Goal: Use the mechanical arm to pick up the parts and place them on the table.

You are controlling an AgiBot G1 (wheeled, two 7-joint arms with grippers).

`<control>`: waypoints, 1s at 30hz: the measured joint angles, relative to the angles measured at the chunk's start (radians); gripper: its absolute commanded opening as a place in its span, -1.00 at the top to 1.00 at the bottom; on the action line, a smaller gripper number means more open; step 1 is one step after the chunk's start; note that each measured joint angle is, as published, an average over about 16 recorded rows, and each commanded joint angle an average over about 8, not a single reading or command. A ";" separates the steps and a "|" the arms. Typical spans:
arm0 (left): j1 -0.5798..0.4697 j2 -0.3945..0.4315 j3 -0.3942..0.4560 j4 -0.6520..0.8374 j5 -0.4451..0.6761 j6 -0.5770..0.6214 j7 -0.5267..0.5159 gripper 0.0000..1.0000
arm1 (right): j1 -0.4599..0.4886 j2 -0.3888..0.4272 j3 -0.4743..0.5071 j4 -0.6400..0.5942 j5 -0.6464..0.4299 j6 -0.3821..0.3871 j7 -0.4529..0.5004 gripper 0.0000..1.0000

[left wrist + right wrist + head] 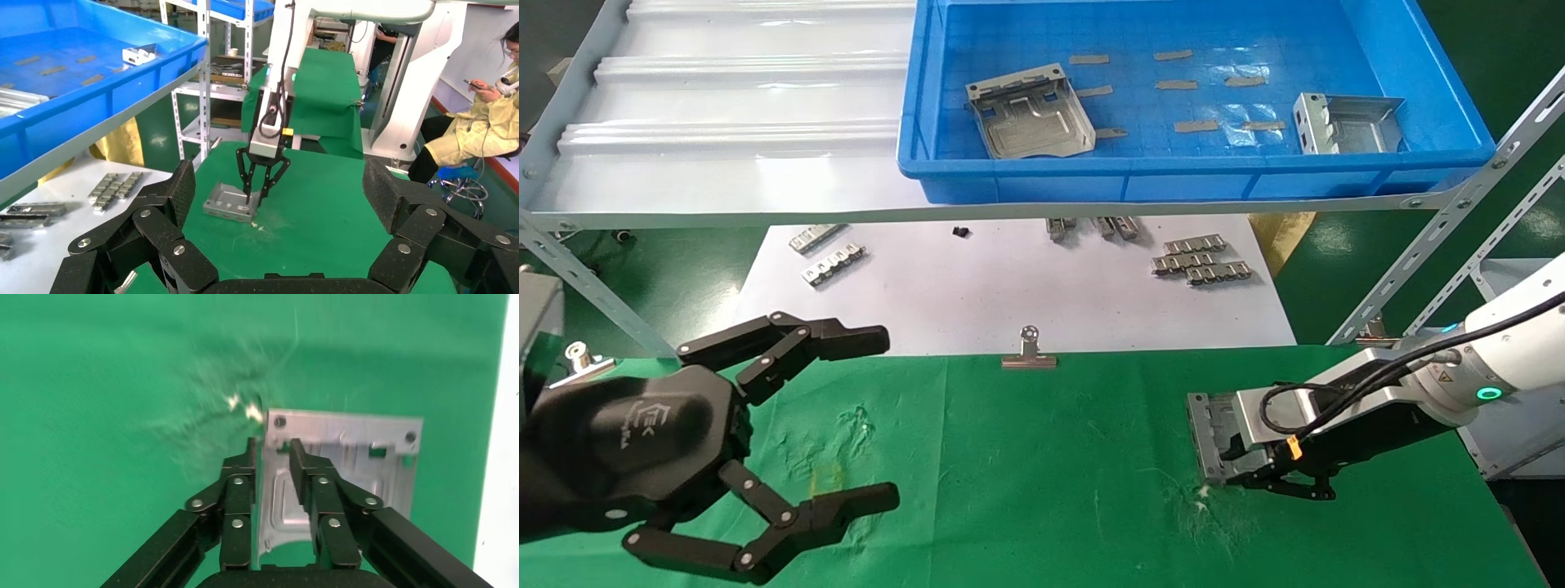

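One silver part (pixel 1209 429) lies flat on the green table (pixel 1050 457) at the right. My right gripper (pixel 1236 475) reaches down onto it. Its fingers (pixel 242 484) straddle the part's raised side rim with a small gap, one outside the rim and one over the embossed floor of the part (pixel 367 459). The left wrist view shows the same part (pixel 227 203) under the right gripper (pixel 256 197). Two more parts (pixel 1030 114) (pixel 1348 122) lie in the blue tray (pixel 1173 167). My left gripper (pixel 887 416) hangs wide open and empty over the table's front left.
The blue tray sits on a metal rack above a white sheet (pixel 1009 294) that carries small ridged strips (pixel 1201 260) (pixel 834 255). A binder clip (pixel 1029 351) sits at the cloth's far edge. Slanted rack struts (pixel 1434 245) stand at the right. A seated person (pixel 483 122) is beyond the table.
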 measured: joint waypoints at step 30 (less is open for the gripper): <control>0.000 0.000 0.000 0.000 0.000 0.000 0.000 -1.00 | -0.046 0.080 0.157 0.096 0.206 -0.095 0.029 -1.00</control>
